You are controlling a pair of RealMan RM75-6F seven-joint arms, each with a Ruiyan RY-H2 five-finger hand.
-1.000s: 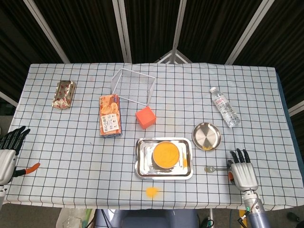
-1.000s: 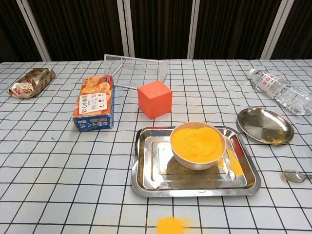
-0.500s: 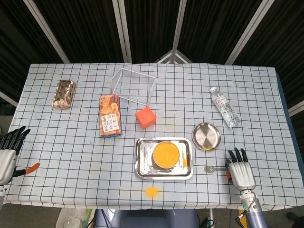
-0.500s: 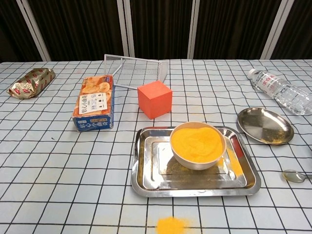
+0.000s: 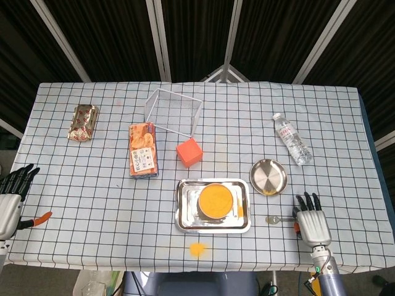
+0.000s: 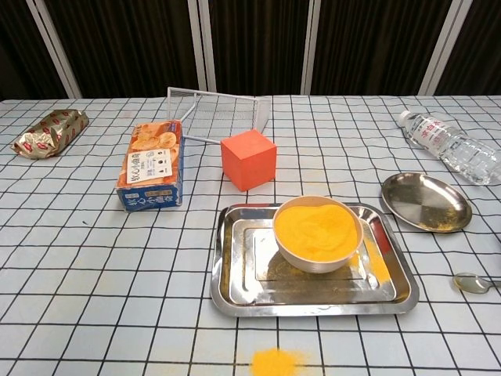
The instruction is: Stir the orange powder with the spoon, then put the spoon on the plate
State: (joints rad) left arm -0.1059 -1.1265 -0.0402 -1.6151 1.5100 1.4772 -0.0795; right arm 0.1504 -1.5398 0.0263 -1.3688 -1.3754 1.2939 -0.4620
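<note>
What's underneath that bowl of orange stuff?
The bowl of orange powder stands in a shiny metal tray, with some spilled powder beside it. The tray floor directly beneath the bowl is hidden.

Head view high above, looking down on whole table (image 5: 92, 185), chest view low, close, both sharing tray (image 6: 235, 298)

Very little print can be read. The orange snack box (image 6: 151, 166), lying left of the middle of the worktop, carries a white panel on its top face with a row of Chinese characters, too small to make out. The crinkled foil packet (image 6: 48, 131) at the far left shows red oval marks whose lettering is blurred. The water bottle (image 6: 452, 146) at the far right has a white label with red print that cannot be read. No numbers or signs are legible anywhere else.
</note>
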